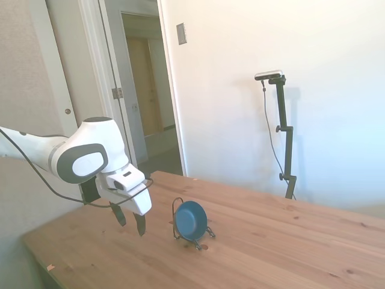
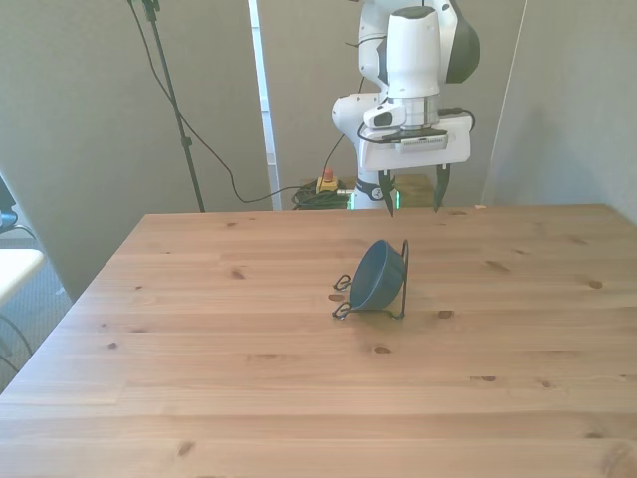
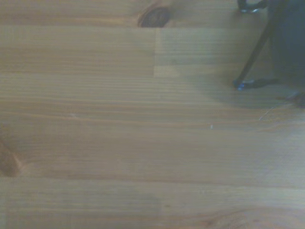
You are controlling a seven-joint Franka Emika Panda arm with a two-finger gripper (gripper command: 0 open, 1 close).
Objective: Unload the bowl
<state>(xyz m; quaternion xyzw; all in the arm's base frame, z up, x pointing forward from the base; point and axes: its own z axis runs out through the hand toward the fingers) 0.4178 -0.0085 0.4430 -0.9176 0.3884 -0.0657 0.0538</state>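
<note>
Bowl propped on edge in the thin black wire rack near the middle of the wooden table, hollow side turned toward the front view's left; in the wrist view only a dark sliver of bowl behind a rack wire. Gripper hanging short of the rack on the robot's side, well apart from it, jaws spread and holding nothing. Likely trouble from here: a finger catching a wire and dragging the light rack along, or a shallow pinch on the smooth rim letting the bowl slip and roll
</note>
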